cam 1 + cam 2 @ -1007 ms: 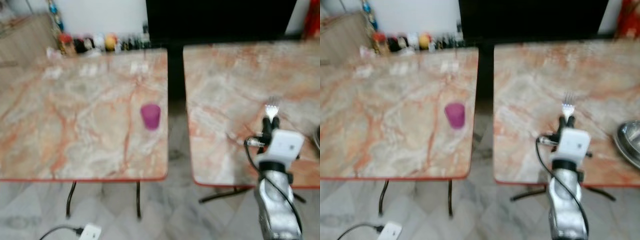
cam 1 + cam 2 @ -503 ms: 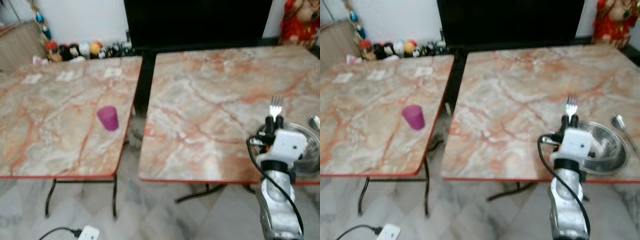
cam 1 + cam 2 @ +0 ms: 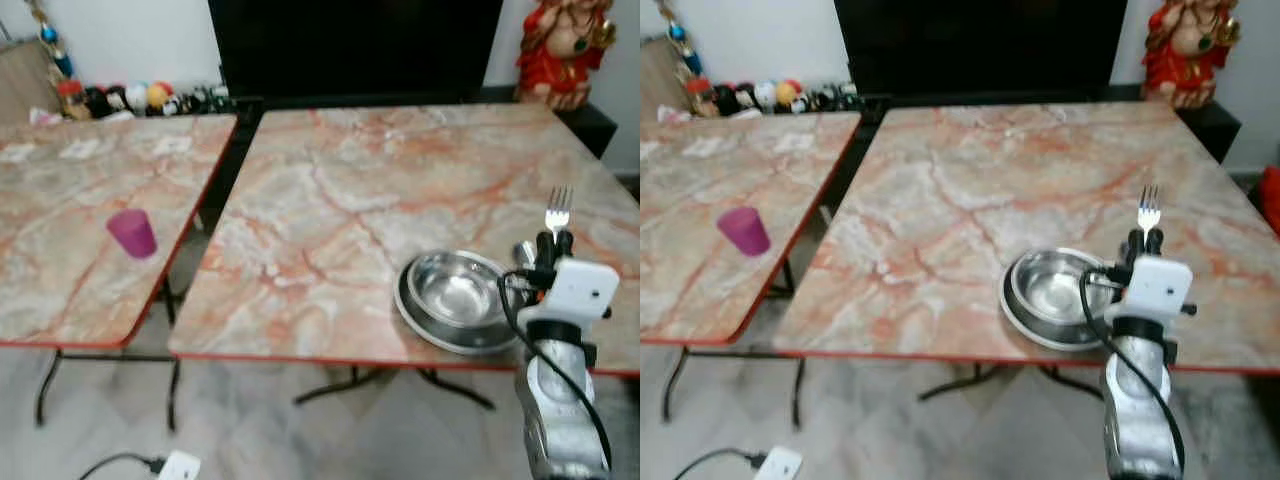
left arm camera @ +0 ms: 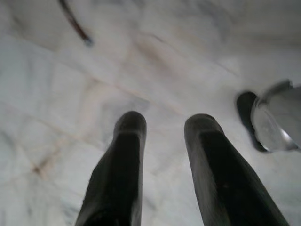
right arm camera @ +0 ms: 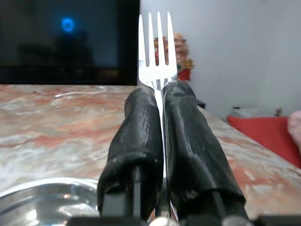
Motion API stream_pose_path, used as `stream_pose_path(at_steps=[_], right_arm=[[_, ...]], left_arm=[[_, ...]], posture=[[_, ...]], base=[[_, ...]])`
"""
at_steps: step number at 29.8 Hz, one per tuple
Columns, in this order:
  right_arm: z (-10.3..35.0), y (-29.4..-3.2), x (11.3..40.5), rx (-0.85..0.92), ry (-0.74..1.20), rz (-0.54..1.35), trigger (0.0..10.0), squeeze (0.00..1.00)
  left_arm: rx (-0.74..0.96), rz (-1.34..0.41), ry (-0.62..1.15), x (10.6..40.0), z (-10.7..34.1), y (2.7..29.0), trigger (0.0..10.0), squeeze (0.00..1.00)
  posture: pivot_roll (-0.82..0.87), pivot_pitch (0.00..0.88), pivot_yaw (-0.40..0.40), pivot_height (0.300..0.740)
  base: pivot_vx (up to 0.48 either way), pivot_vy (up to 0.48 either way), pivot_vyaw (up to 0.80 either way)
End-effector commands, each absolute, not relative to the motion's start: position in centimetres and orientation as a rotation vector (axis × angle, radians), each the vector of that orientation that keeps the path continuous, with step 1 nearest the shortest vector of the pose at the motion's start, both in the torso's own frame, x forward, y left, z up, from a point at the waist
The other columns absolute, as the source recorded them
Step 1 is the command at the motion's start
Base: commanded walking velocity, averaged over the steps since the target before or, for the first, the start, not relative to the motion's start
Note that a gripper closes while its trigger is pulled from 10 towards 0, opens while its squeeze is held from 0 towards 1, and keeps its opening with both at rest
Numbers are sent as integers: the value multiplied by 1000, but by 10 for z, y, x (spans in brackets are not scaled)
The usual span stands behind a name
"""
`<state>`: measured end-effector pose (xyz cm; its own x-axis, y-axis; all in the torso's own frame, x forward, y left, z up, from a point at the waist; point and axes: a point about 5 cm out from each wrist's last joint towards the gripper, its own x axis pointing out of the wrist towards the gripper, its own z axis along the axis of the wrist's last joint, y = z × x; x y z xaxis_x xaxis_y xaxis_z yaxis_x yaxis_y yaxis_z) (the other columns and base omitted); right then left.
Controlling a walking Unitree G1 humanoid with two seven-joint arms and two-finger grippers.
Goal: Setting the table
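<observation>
My right gripper (image 3: 554,241) is shut on a silver fork (image 3: 558,208), held nearly level with its tines forward, over the front right part of the right marble table (image 3: 330,200). In the right wrist view the fork (image 5: 157,47) is clamped between the two black fingers (image 5: 141,127). Just left of the gripper, a steel bowl (image 3: 455,290) sits on a steel plate (image 3: 412,318) near the table's front edge. A spoon's tip (image 3: 522,252) peeks out beside the bowl, behind my arm. A purple cup (image 3: 131,232) stands on the left table (image 3: 50,200). My left gripper (image 4: 162,125) hangs open over the floor.
A narrow gap separates the two tables. A black cabinet (image 3: 350,45) stands behind them, with a red statue (image 3: 560,40) at the back right and small toys (image 3: 130,97) at the back left. A white piece (image 3: 180,466) and cable of my left arm show above the floor.
The camera has swung to the right, so the cup has slid left in the picture and the bowl and plate have come fully into view. The fork stays nearly level in my right gripper.
</observation>
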<state>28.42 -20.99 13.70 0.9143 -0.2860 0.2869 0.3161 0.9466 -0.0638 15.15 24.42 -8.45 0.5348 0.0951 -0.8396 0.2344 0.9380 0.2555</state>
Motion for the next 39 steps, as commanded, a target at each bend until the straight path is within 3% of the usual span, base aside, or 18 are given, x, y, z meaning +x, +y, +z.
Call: stream_pose_path(at_steps=[1,26,39], right_arm=[[142,-210,286,-108,-298,-307,10000,0],[145,-226,285,-112,-292,-352,10000,0],[144,-220,287,-105,-286,-337,10000,0]], left_arm=[[376,-80,1013,152,-84,247,10000,0],[349,-82,1006,154,-85,239,10000,0],[344,-84,1004,154,-85,237,10000,0]], posture=[[-25,0,74,740],[-31,7,68,740],[-31,7,66,740]], base=[[0,0,0],[0,0,0],[130,0,0]])
